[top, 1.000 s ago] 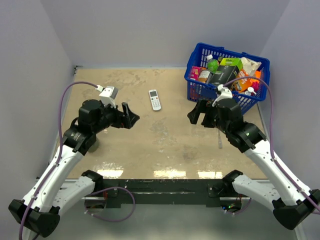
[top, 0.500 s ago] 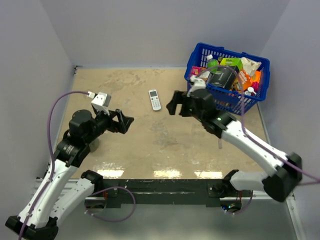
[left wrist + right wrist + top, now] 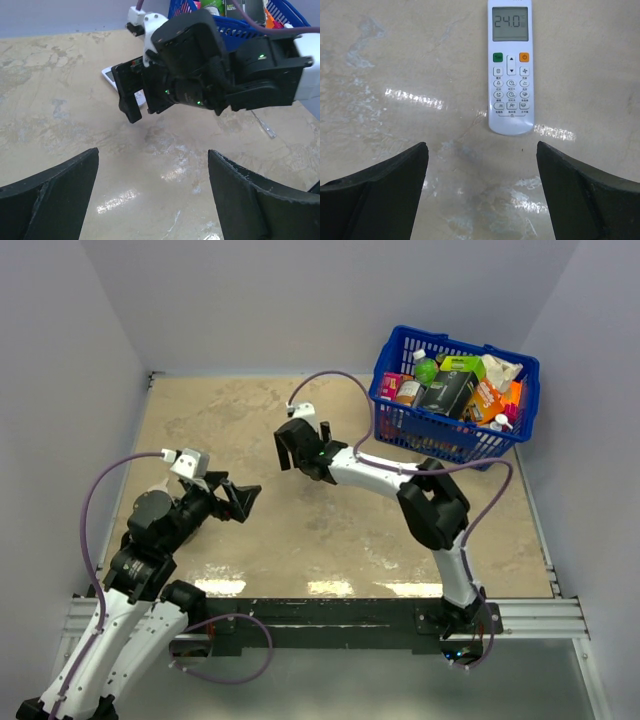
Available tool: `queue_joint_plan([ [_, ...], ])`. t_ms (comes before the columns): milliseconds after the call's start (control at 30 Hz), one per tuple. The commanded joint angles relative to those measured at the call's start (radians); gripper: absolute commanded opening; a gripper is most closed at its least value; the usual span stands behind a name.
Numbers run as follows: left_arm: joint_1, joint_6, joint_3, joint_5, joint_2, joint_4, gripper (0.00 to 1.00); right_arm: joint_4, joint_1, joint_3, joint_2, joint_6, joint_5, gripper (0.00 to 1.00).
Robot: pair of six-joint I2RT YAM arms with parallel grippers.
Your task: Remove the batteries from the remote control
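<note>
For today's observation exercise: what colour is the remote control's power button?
Orange; the power button on the remote control shows best in the right wrist view.

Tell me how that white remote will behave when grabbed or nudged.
The remote control looks like a rigid plastic slab, so probably stiff and light. It lies flat, buttons up, on the glossy table: likely to slide, not roll. Its smooth narrow sides may slip.

Bright overhead light, tabletop (image 3: 395, 60) glare, sharp focus
</note>
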Motion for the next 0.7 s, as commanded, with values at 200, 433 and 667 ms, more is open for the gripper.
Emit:
queue_joint_plan([
  [200,0.0,0.009,0.003,-0.005,-0.004,0.052,0.93,-0.025,-0.005,0.146,0.163,-0.039,0.114,0.9],
  [433,-0.003,0.012,0.002,-0.002,0.0,0.053,0.93,-0.016,-0.055,0.142,0.192,-0.008,0.028,0.89],
  [667,-0.003,0.014,0.003,-0.005,0.011,0.053,0.93,0.021,-0.098,0.106,0.203,-0.001,-0.04,0.85],
])
